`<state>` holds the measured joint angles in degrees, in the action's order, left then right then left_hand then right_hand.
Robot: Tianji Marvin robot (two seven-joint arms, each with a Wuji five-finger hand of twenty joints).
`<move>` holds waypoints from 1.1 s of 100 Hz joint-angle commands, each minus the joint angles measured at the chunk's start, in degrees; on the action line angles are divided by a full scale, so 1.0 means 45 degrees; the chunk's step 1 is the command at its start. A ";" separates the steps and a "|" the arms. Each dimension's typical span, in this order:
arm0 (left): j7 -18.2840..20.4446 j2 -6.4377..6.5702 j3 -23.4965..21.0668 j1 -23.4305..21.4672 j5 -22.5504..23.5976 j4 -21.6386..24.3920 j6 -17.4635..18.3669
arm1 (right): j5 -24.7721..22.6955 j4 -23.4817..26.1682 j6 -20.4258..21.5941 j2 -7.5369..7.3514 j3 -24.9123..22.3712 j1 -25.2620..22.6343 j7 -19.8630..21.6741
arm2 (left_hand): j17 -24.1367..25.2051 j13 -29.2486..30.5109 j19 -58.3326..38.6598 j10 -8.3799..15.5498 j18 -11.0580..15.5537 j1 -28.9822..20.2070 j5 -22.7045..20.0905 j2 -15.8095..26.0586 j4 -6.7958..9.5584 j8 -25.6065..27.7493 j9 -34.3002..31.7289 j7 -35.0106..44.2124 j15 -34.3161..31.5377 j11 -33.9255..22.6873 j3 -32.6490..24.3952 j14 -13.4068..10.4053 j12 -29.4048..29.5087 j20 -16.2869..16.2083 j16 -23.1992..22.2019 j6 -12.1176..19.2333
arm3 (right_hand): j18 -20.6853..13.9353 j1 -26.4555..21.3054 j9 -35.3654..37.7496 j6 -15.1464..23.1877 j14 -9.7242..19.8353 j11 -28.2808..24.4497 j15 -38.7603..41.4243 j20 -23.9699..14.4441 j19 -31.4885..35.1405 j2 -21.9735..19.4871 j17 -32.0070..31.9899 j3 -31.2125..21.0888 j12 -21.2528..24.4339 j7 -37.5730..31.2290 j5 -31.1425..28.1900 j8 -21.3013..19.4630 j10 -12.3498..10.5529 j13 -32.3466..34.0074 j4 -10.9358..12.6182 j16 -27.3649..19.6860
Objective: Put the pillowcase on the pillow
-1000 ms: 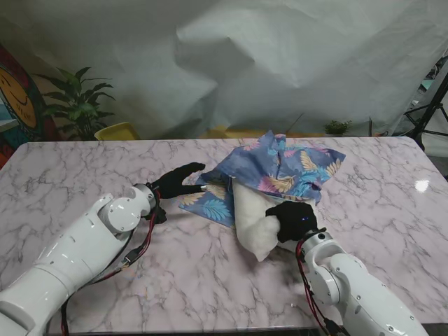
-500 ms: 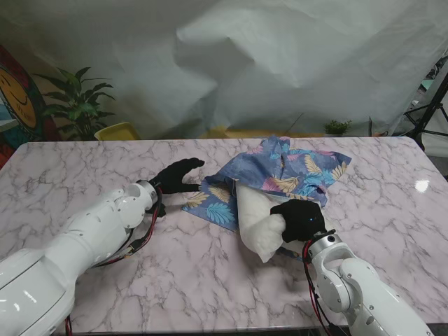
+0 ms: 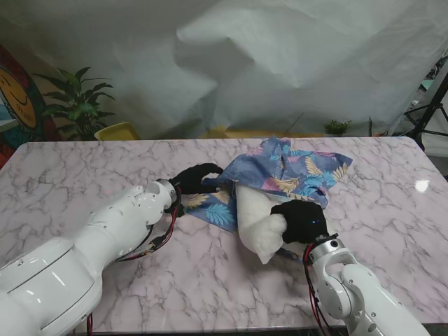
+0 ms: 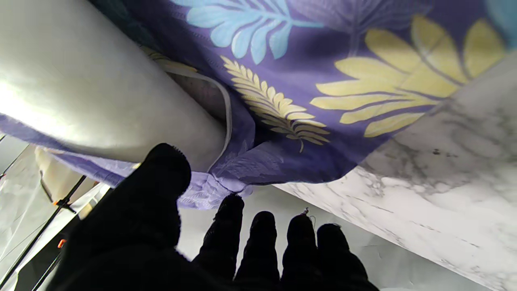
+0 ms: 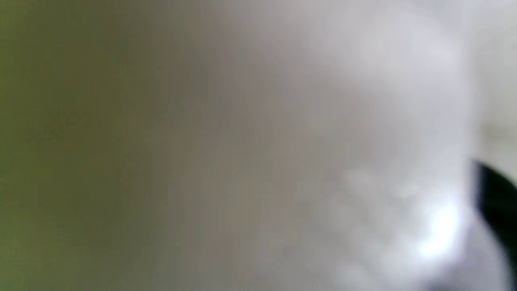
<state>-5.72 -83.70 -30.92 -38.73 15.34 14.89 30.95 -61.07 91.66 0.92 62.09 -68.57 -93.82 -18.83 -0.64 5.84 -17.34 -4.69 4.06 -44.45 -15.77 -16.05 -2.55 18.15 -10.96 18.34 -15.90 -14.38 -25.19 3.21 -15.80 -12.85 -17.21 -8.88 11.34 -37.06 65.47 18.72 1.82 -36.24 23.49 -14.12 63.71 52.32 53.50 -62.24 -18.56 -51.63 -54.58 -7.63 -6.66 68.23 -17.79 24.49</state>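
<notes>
The pillow (image 3: 257, 222) lies toward the right half of the marble table (image 3: 84, 168), roughly midway between its far and near edges, with its farther part tucked inside the blue leaf-print pillowcase (image 3: 287, 168) and its white near end sticking out toward me. My right hand (image 3: 299, 221) is clamped on that bare near end, fingers curled into the stuffing from the right side. My right wrist view is only a pale blur of white fabric pressed close, with a dark sliver of one fingertip (image 5: 494, 198) at the edge.

My left hand (image 3: 194, 179) sits at the left edge of the pillowcase, where the cloth spreads flat on the table. In my left wrist view, the hem of the pillowcase (image 4: 250, 161) hangs just beyond my fingertips (image 4: 230, 210), with the white pillow (image 4: 93, 93) showing inside the opening. My thumb and index tip look to touch the cloth edge, while the other three fingers stand straight and close together; I cannot tell whether the hem is really pinched.
</notes>
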 commanded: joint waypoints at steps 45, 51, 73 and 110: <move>-0.2149 -0.0276 0.0702 -0.0526 0.0956 0.0006 -0.1779 | 0.0552 -0.0485 -0.0166 0.0232 0.0284 0.0229 -0.0880 | 0.0442 -0.0020 -0.3341 -0.0841 -0.0447 -0.0580 0.0532 -0.0080 -0.0395 -0.0278 0.0425 -0.0674 -0.2478 0.0750 -0.0510 0.0872 -0.1041 -0.0874 -0.2448 -0.0260 | -0.2388 -0.1996 0.0639 0.0535 0.0552 -0.0766 0.2781 -0.1102 0.2082 -0.1522 0.0741 -0.1728 -0.0200 -0.2395 -0.1609 -0.1200 -0.0097 0.1310 0.0686 0.0728; -0.2068 -0.0344 0.0832 -0.0504 0.0964 0.0006 -0.2028 | 0.0609 -0.0486 -0.0145 0.0253 0.0293 0.0201 -0.0965 | 0.0472 -0.0086 -0.3292 -0.0955 -0.0570 -0.0673 0.0563 0.0076 -0.0356 -0.0415 0.0760 -0.0831 -0.2496 0.1415 -0.0143 0.0777 -0.2160 -0.0913 -0.3183 0.0068 | -0.2387 -0.1997 0.0629 0.0535 0.0551 -0.0781 0.2776 -0.1106 0.2080 -0.1532 0.0741 -0.1715 -0.0217 -0.2388 -0.1604 -0.1223 -0.0074 0.1312 0.0686 0.0732; -0.2213 -0.0632 0.1240 -0.0462 0.1074 0.0002 -0.2825 | 0.0771 -0.0401 0.0053 0.0323 0.0271 0.0027 -0.1338 | 0.0632 -0.0208 -0.5366 -0.0883 -0.0812 -0.0728 -0.2285 0.0390 -0.0355 0.0461 0.0985 0.1718 -0.4129 0.1140 -0.0093 0.0317 -0.5756 -0.3272 -0.6042 0.1782 | -0.2376 -0.2027 0.0593 0.0543 0.0493 -0.0844 0.2799 -0.1123 0.2072 -0.1563 0.0738 -0.1690 -0.0290 -0.2408 -0.1567 -0.1366 -0.0037 0.1306 0.0696 0.0798; -0.2127 -0.0936 -0.0497 -0.1083 -0.0091 -0.0005 -0.1622 | 0.0978 -0.0285 0.0166 0.0411 0.0230 -0.0136 -0.1700 | -0.1252 0.2815 -0.6314 -0.1488 -0.2664 -0.6530 -0.2073 0.1673 -0.0711 0.5245 -0.3649 1.1148 -0.1635 -0.1077 0.4249 0.2660 -0.1122 -0.2620 -0.1797 0.1675 | -0.2242 -0.2047 0.0531 0.0480 0.0412 -0.0860 0.2768 -0.1155 0.2064 -0.1646 0.0718 -0.1635 -0.0321 -0.2363 -0.1491 -0.1522 0.0064 0.1295 0.0705 0.0842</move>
<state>-17.45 -87.56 -33.42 -43.17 16.13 14.70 23.10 -56.87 90.14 1.59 63.65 -67.66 -94.38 -26.20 -3.86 13.93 -47.74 -10.91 -5.66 -65.98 -28.69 -11.54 -7.72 34.99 -19.96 61.94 -27.08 -20.78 -8.24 12.61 -25.06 -27.48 -29.33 -1.53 11.34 -37.75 65.47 18.67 1.66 -36.49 24.25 -15.27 64.33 52.32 53.57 -62.24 -18.76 -51.64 -54.59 -9.83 -6.40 68.37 -17.79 25.17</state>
